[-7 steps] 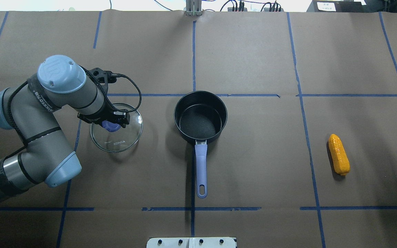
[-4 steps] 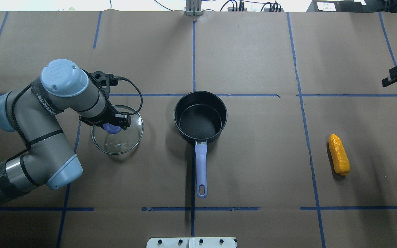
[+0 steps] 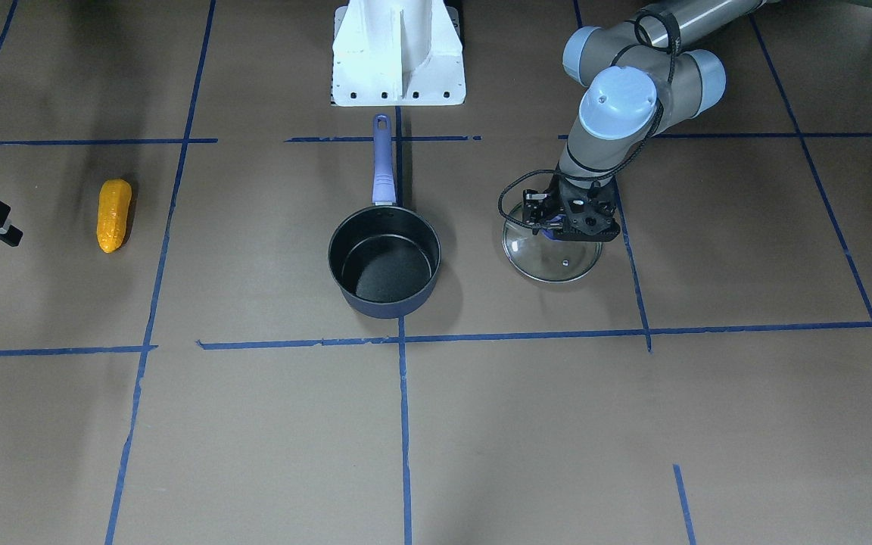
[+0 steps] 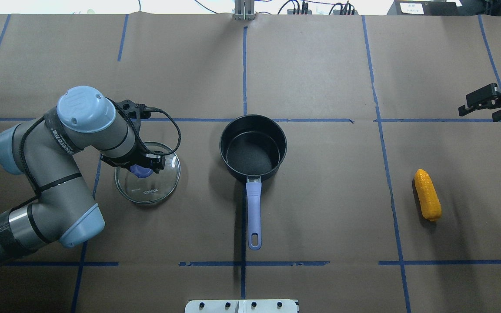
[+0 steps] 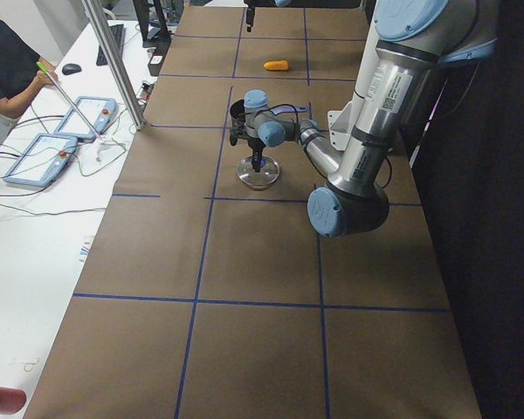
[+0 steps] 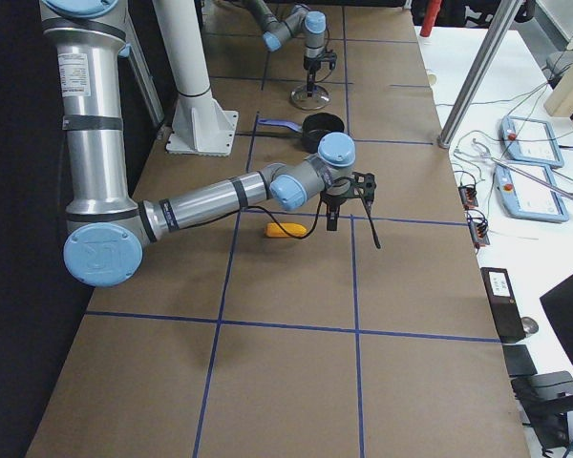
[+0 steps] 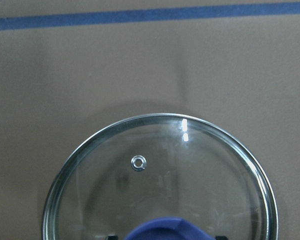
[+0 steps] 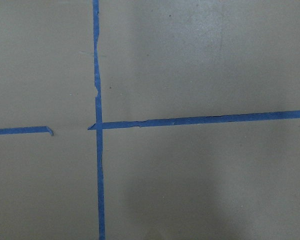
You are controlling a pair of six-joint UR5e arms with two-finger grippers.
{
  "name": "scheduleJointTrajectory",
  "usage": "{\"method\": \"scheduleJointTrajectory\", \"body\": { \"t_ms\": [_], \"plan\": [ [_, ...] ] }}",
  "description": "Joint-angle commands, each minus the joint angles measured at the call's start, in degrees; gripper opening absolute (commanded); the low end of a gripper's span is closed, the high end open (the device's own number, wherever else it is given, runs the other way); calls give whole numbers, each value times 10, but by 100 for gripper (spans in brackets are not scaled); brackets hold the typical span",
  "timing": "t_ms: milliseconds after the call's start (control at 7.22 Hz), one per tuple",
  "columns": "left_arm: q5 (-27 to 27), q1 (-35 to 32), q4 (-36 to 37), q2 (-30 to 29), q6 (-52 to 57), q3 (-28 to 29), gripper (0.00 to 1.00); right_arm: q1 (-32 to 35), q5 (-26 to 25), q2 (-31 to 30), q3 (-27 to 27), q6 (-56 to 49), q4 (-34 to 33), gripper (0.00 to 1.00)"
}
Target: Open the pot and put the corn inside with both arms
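Observation:
The dark-blue pot (image 4: 252, 148) stands open and empty at the table's centre, its lavender handle (image 4: 254, 208) pointing toward the robot's base. The glass lid (image 4: 152, 184) is to the pot's left, low over or on the table. My left gripper (image 4: 141, 167) is shut on the lid's purple knob (image 7: 167, 229). The corn (image 4: 427, 194) lies on the table far to the right, and it also shows in the front-facing view (image 3: 113, 215). My right gripper (image 4: 476, 114) is open and empty at the right edge, beyond the corn and above the table.
Blue tape lines cross the brown paper table cover (image 4: 320, 195). The white base mount (image 3: 398, 53) sits at the robot's edge behind the pot handle. An operator and teach pendants (image 5: 65, 140) are on the side bench.
My left arm has shifted the lid slightly toward the robot and lower. My right gripper has come further into view from the right edge, moving toward the table's middle.

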Motion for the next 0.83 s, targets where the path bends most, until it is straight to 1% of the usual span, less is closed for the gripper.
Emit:
{"method": "scheduleJointTrajectory", "body": {
  "t_ms": [0,139,277,416,554,693],
  "plan": [
    [-1,1,0,0,4,-1,97,-3,-1,2,4,1,0,100],
    [0,-1,0,1,3,-9,100,-3,-1,2,5,1,0,100],
    [0,-3,1,1,3,-12,100,-9,-2,2,4,2,0,100],
    [-2,-5,3,0,4,-13,100,-24,-23,2,6,2,0,100],
    [-4,-11,5,-2,3,-17,100,-48,-51,2,6,26,1,100],
    [-7,-18,10,-4,3,-27,100,-74,-78,-3,6,52,33,100]
  ]
}}
